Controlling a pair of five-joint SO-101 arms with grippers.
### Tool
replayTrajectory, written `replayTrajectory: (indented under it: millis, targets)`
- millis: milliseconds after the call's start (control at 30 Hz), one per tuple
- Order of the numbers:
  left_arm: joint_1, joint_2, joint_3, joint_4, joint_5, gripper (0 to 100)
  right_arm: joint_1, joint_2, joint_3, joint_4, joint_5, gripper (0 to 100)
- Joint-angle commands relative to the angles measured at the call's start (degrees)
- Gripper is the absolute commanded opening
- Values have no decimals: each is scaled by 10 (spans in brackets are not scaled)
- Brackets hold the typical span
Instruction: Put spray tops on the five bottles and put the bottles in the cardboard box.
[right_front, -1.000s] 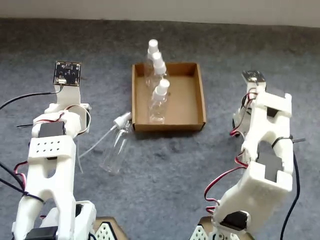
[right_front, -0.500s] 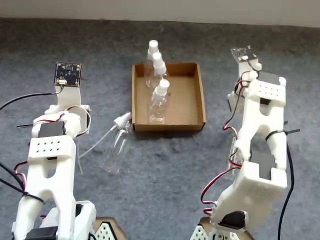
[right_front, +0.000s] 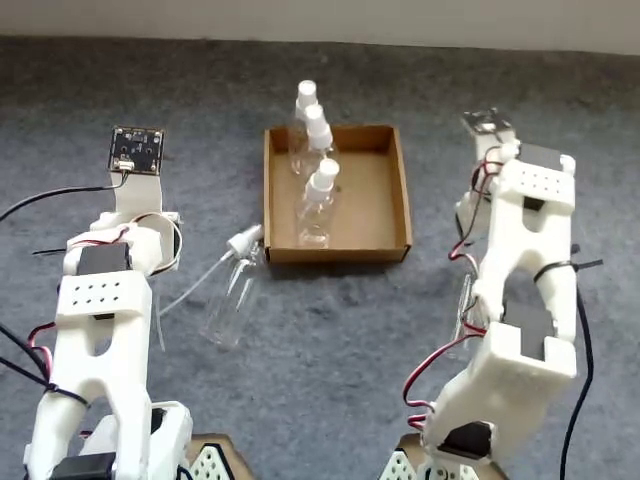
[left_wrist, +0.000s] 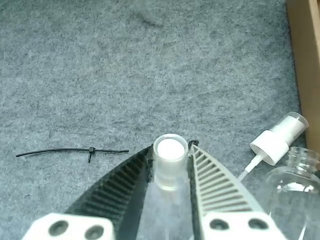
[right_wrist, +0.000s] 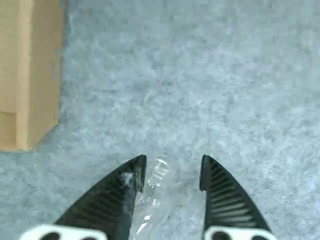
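Stretched farther over the grey carpet (right_front: 330, 330) than 1 second ago, the right arm now leaves a clear bottle (right_front: 464, 300) exposed beneath it, near the right wall of the cardboard box (right_front: 403, 190). The left arm, the box and the other bottles have not shifted.

Released, the right gripper (right_wrist: 172, 159) hangs with its jaws spread to either side of that clear bottle. The bottle lies flat, its long axis running along the arm's own line back toward the base, so the jaws face its 2 sides. This arm is plainly the nearer one. A straight squeeze looks enough to take the bottle across its width, though the slick wall may slide.

Clenched, the left gripper (left_wrist: 171, 147) grasps a white spray top. Just beside it, toward the box, a loose spray top (left_wrist: 277, 141) lies with its dip tube outside an uncapped bottle (left_wrist: 299, 175) that rests on its side, top and neck close but apart.

3 topped bottles (right_front: 316, 215) sit at the box's left side; whether the farthest is inside the far wall cannot be told. A black cable tie (left_wrist: 75, 151) lies on the carpet, well apart from the work.
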Motion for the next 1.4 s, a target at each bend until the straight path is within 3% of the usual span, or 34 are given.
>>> replayTrajectory:
  millis: [0,267,600,733,900,1000,1367]
  targets:
    - [10,-7,-14,3,5,104,36,-44,44,-79,-35,82]
    - [10,-7,-13,4,5,104,45,-38,224,-284,-49,81]
    - [10,-7,-13,4,5,104,50,-44,347,-296,18,80]
    - [10,-7,-13,4,5,104,58,-86,291,-262,-80,94]
    - [10,-7,-13,4,5,104,36,-189,171,-73,-202,245]
    - [10,-7,-13,4,5,104,1,-230,162,-3,-251,274]
    - [10,-7,-13,4,5,104,-36,-234,377,-124,-287,272]
